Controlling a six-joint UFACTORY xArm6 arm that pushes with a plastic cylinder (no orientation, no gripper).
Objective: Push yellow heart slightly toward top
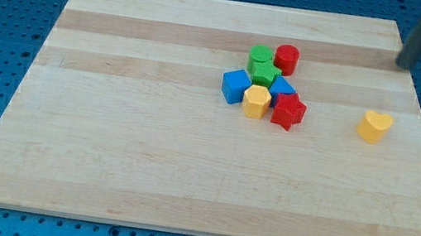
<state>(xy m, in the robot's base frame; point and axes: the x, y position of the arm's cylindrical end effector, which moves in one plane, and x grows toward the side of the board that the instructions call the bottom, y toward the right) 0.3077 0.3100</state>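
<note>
The yellow heart (374, 126) lies alone on the wooden board (147, 150) at the view's right. My tip (406, 65) is at the end of the dark rod coming in from the view's top right corner. It stands above and a little right of the yellow heart, well apart from it, near the board's right edge.
A tight cluster sits left of the heart near the board's middle: a red cylinder (286, 59), a green block (260, 58), a green star (265, 73), a blue cube (235, 86), a blue block (283, 87), a yellow hexagon (256, 101) and a red star (288, 110).
</note>
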